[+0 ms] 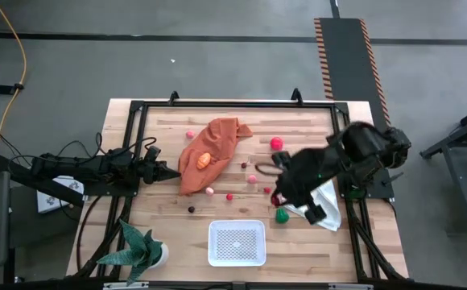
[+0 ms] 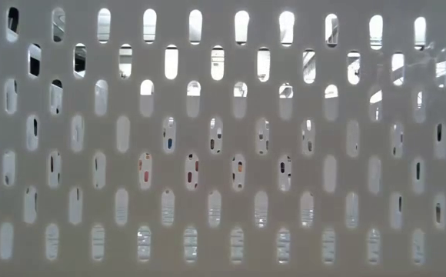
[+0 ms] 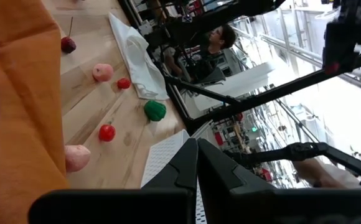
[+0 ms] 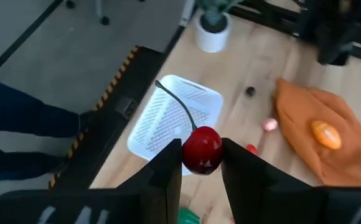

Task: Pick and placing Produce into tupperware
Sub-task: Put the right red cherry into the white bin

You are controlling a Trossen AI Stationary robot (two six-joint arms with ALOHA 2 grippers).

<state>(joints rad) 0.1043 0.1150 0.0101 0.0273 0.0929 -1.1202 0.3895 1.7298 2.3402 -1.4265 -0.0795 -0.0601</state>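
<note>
The right gripper is pinching a red stemmed toy cherry, carrying it toward the near white perforated plastic tupperware; the left gripper, fingers pressed together, is waiting at the table's left.

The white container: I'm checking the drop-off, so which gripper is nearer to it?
Right. The right gripper, holding a cherry, hangs up and right of the white container; the left gripper waits farther off by the orange cloth.

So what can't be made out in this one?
- Low view: the container wall fills the picture, hiding the table.
- High view: the right gripper and its cherry sit under the right arm.
- High view: small fruit pieces too tiny to identify.
</note>
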